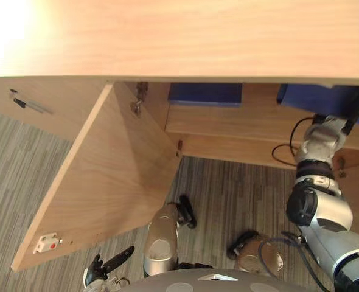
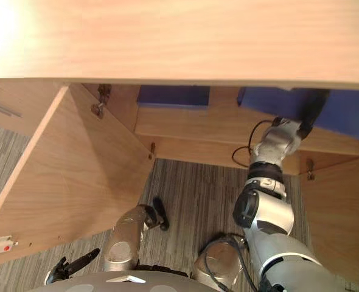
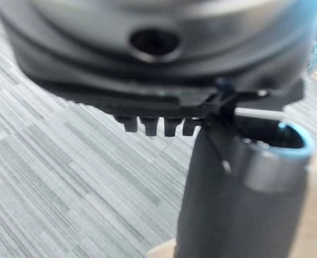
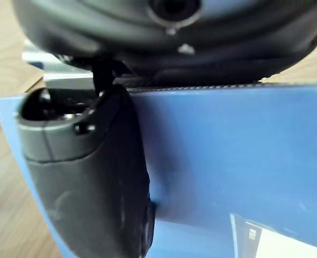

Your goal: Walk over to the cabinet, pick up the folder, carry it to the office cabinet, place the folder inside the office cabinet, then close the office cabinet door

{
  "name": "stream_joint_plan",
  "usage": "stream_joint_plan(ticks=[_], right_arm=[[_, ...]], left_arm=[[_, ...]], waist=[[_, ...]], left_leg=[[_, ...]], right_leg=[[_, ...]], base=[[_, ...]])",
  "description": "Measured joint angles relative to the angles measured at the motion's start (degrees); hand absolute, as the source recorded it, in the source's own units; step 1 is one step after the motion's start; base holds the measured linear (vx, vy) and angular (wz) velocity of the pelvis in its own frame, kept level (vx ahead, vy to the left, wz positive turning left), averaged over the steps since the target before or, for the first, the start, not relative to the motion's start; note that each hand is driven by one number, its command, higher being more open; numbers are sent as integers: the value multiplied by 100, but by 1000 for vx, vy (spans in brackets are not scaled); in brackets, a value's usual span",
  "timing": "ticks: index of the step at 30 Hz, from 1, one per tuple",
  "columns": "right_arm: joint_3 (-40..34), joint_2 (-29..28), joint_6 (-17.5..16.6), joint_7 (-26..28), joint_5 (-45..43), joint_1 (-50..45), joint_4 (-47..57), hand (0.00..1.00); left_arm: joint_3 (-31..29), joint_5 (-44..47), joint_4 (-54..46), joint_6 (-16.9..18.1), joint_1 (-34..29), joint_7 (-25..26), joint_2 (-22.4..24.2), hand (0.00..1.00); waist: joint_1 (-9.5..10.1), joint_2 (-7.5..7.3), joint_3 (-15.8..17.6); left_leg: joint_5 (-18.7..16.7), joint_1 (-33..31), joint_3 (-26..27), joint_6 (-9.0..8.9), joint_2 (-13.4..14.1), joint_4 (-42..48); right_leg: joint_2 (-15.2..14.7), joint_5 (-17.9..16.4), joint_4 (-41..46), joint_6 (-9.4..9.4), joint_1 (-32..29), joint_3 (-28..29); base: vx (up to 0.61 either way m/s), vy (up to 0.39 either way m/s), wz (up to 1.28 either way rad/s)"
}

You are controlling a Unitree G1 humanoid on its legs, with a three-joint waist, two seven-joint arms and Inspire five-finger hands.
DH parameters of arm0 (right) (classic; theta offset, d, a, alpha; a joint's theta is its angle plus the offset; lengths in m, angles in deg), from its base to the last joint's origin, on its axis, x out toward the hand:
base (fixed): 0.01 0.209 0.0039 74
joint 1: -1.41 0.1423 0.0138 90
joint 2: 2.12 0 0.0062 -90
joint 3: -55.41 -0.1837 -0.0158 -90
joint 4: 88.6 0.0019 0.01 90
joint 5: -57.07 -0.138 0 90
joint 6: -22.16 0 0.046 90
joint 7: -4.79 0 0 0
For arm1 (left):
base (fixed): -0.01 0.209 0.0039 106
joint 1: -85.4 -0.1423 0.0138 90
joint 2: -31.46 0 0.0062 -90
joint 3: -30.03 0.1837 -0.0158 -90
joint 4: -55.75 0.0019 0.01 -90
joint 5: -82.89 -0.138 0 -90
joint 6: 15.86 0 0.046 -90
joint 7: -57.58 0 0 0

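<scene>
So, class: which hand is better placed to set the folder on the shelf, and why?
Right. The right hand grips the folder inside the cabinet, just above the shelf. The left hand hangs low over the carpet, holding nothing.

Illegible print, white label on folder

- Folder, blue: upper part hidden under the cabinet top. In the right wrist view its right and lower parts run off the frame. Its white label is cut at the edge, print too small to tell.
- Right hand: largely in view beneath the cabinet top. Thumb clamped on the folder's face, fingers hidden behind it.
- Second blue item, under the cabinet top: only a strip shows, kind unclear.
- Thin dark objects, below the cabinet top's left end: too small to tell.
</scene>
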Motion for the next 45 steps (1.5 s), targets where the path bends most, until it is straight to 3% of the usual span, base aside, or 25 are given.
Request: stream_joint_plan(ticks=[10, 23, 33, 41, 45], right_arm=[[-170, 465, -105, -754, 36, 882, -9, 0], [254, 1600, 265, -1295, 371, 2912, -796, 0], [369, 1718, 906, -1391, 374, 2589, -1182, 0], [349, 1692, 919, -1480, 368, 2405, -1156, 0], [340, 1693, 691, -1481, 328, 2418, -1106, 0]], left_arm=[[-149, 149, 118, -4, 245, 48, -59, 100], [-136, 439, 269, -13, 907, 419, -54, 100], [335, 836, -401, -6, 1070, 652, 56, 100], [355, 873, -784, -31, 1191, 648, 248, 100], [355, 993, -743, -122, 1191, 647, 248, 100]], waist=[[56, 129, 209], [266, 172, 325], [378, 166, 364], [443, 154, 375], [441, 153, 375]], left_leg=[[-134, -1081, -20, 179, 110, 775], [-50, -2124, -110, 324, 186, 1173], [-155, -2880, -217, 487, 160, 1772], [-187, -3049, -67, 568, 187, 1905], [-178, -3085, -66, 581, 188, 1904]], right_leg=[[-439, -255, 1052, -175, -1145, 243], [-707, -396, 1690, -393, -2113, 194], [-1217, -630, 2446, -459, -2521, -47], [-1408, -616, 2640, -460, -2804, 60], [-1409, -606, 2643, -463, -2837, 56]], base=[[-80, 12, 0], [-24, 19, 5], [14, 50, 16], [-55, 61, -2], [-41, 13, 0]])
